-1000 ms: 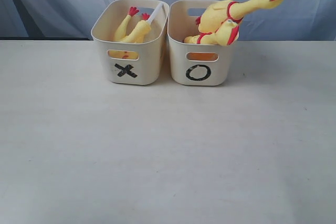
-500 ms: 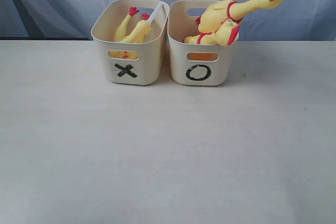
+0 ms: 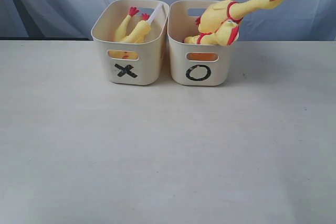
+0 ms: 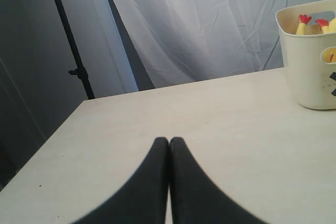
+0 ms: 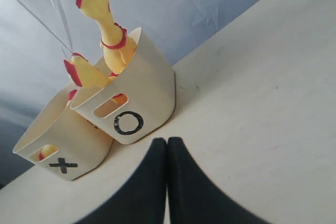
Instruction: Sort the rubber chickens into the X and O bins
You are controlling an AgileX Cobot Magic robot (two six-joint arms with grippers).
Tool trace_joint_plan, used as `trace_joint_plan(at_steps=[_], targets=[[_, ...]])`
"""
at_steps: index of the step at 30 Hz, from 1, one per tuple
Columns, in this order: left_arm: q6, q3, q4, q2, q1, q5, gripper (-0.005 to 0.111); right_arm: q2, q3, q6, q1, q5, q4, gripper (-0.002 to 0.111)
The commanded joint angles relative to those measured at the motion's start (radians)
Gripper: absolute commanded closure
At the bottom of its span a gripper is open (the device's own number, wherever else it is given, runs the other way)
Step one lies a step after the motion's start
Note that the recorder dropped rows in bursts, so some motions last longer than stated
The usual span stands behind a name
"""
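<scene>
Exterior view: rubber chickens [image 3: 220,22] are lying in the X bin [image 3: 107,69] and O bin [image 3: 178,69] at twelve o'clock, while the left end effector [image 4: 169,145] and right end effector [image 5: 167,145] are sitting closed, empty.

We see a pale flat tabletop [image 3: 168,150] carrying a cream rectangular plastic X bin [image 3: 144,66] just beside a matching O bin [image 3: 220,66], both upright.

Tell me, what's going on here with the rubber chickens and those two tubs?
Nothing is being handled right now. The smaller chickens lie in the X bin and the bigger chickens in the O bin, one neck poking out past the rim. Both tubs stand on the table. The left claw and right claw are shut, holding nothing, back from the bins. The sorting looks finished.
</scene>
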Motion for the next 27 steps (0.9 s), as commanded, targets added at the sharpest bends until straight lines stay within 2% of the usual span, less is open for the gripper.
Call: trace_joint_plan(at_steps=[1,10,16,18,27], targets=[[-0.002,0.005,-0.002,-0.005,-0.001,0.001,0.107,-0.004,0.002,-0.06,0.001,-0.01,-0.01,0.109],[-0.002,0.005,-0.002,-0.005,-0.001,0.019,0.107,-0.004,0.002,-0.098,0.001,-0.003,-0.018,0.109],[-0.002,0.005,-0.002,-0.005,-0.001,0.019,0.107,-0.004,0.002,-0.707,0.001,-0.008,-0.052,0.109],[-0.002,0.005,-0.002,-0.005,-0.001,0.019,0.107,-0.004,0.002,-0.818,0.001,-0.006,-0.06,0.109],[-0.002,0.005,-0.017,-0.005,-0.001,0.054,0.107,-0.004,0.002,-0.813,0.001,0.038,-0.058,0.109]])
